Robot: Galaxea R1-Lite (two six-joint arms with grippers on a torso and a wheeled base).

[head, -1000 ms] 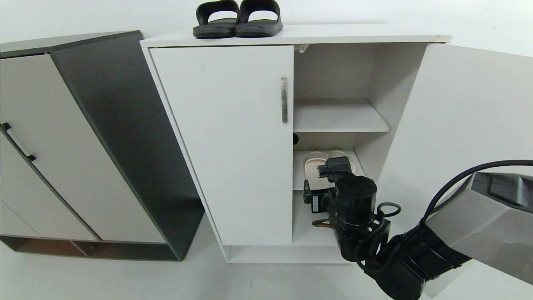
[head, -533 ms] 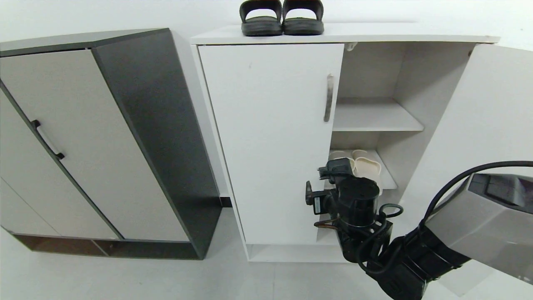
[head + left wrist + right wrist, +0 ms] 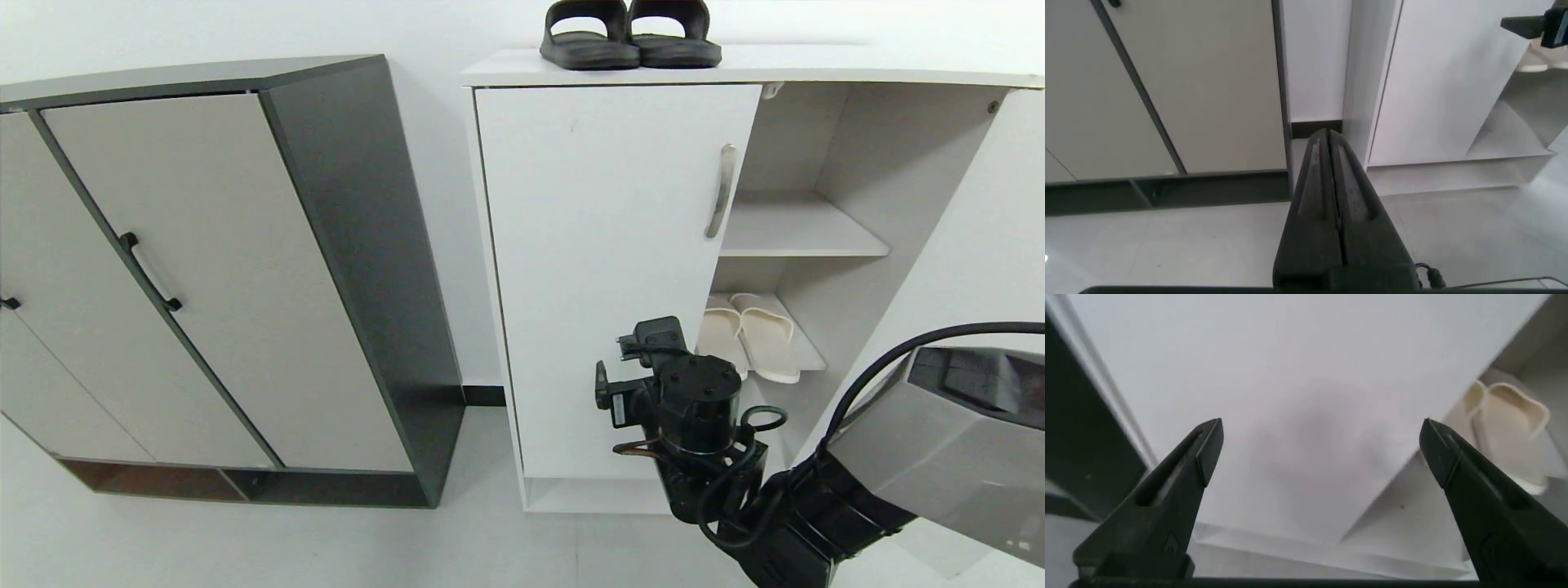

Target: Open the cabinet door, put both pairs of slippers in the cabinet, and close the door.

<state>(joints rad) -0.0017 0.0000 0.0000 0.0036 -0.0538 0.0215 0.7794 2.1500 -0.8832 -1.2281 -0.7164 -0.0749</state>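
Nearby, grey cabinet (image 3: 204, 269) beside white cabinet (image 3: 612, 269), pale floor (image 3: 326, 547).

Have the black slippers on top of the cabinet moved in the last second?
No. The black slippers still sit above the closed door's handle on the white cabinet; the whole view shifted, so the camera moved.

Shoe storage marks this as a domestic-looking entrance hall. Straight ahead of the right gripper (image 3: 1320, 433), whose jaws stand wide apart, is a white laminate two-door shoe cabinet (image 3: 620, 278), with cream slippers (image 3: 755, 335) on a shelf just beyond the jaws and black slide slippers (image 3: 630, 37) on its top, high above them. Well to the jaws' left, a grey-fronted, charcoal-sided cabinet (image 3: 351, 245) stands against a plain white wall (image 3: 245, 28) on a pale glossy floor (image 3: 245, 547).
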